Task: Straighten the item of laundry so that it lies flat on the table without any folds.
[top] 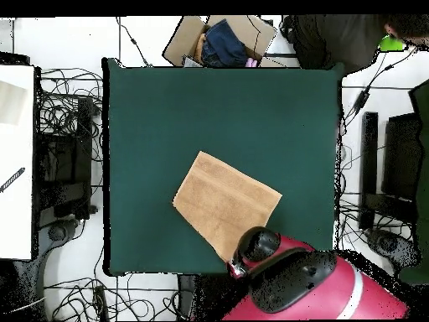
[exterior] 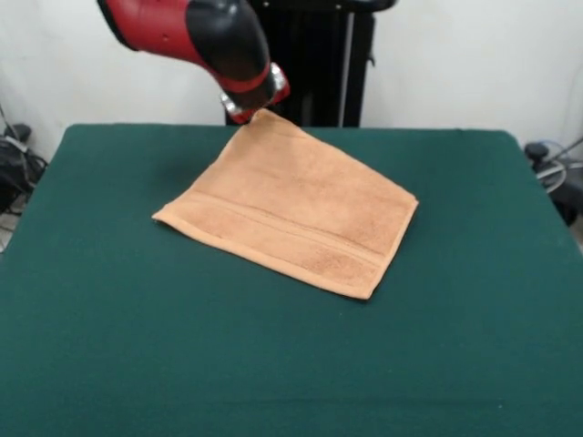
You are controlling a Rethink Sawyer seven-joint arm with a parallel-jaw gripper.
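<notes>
Dark green felt-like tabletop [exterior: 109, 346] fills most of the front view, with white walls and cable clutter round it. Nearest the front camera sits the hemmed edge of the small orange-tan terry towel [exterior: 291, 214], spread near the middle and looking mostly flat. Its far corner rises toward the red and black arm's gripper [exterior: 253, 107], so this looks like the final pull-out; next it probably needs lowering. The gripper's right at that corner, but honestly can't tell what it's doing, the wrist hides it.

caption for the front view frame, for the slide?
Sawyer's gripper at the far corner of an orange-tan towel, that corner raised off the green table while the rest lies flat.
</notes>
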